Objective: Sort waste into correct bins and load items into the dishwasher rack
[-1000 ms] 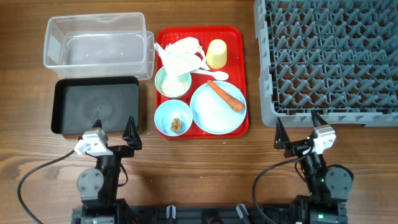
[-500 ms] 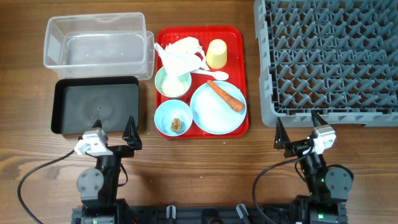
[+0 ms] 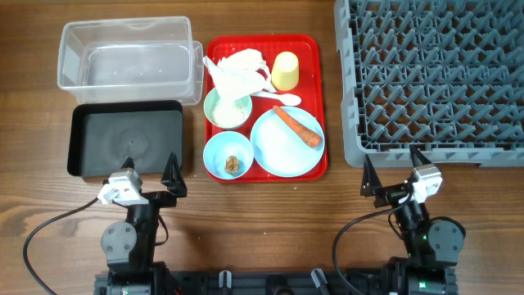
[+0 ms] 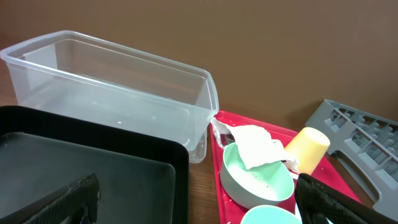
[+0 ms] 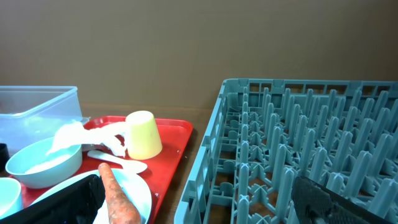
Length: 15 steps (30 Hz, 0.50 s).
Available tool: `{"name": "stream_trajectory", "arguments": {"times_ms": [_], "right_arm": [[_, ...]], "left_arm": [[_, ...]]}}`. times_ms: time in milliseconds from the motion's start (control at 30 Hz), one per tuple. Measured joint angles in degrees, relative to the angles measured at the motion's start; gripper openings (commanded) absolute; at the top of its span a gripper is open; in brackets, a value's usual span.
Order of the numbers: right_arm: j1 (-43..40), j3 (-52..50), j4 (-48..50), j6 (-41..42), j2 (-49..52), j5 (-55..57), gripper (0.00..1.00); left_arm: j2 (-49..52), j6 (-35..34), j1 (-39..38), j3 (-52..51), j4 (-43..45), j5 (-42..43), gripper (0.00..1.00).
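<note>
On the red tray [image 3: 316,51] lie crumpled white napkins [image 3: 236,67], a yellow cup [image 3: 285,71] standing upside down, a white spoon [image 3: 277,98], a bowl with rice [image 3: 227,109], a bowl with a brown lump [image 3: 228,156] and a pale blue plate [image 3: 282,147] with an orange carrot [image 3: 297,126]. The clear bin [image 3: 127,61] and black bin [image 3: 127,139] stand left of it. The grey rack [image 3: 434,78] stands right. My left gripper [image 3: 150,174] is open and empty at the black bin's near edge. My right gripper [image 3: 395,170] is open and empty before the rack.
The left wrist view shows the black bin [image 4: 93,168], the clear bin [image 4: 112,81], the napkin over a bowl [image 4: 255,146] and the cup [image 4: 308,146]. The right wrist view shows the carrot [image 5: 118,196], the cup [image 5: 143,134] and the rack's pegs [image 5: 298,155].
</note>
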State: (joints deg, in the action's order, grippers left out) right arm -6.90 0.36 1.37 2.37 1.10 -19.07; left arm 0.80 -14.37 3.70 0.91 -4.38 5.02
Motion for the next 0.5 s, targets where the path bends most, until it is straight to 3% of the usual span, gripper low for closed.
{"name": "stream_trajectory", "arguments": {"times_ms": [233,300,433,500], "right_arm": [[0.00,0.00,0.68,0.00,0.00,0.17,1.00],[0.00,-0.04,4.39,0.02,0.04,0.28,1.00],[0.00,0.20,22.21,0.00,0.15,3.54,1.00],[0.00,1.79,27.23,0.00,0.33,6.67,1.00]], "left_arm": [[0.00,0.00,0.00,0.00,0.07,-0.22,1.00],[0.02,0.00,0.00,-0.09,1.40,0.13,1.00],[0.09,0.07,0.00,-0.04,13.27,2.99,1.00],[0.63,0.20,0.00,2.08,13.55,3.17,1.00]]}}
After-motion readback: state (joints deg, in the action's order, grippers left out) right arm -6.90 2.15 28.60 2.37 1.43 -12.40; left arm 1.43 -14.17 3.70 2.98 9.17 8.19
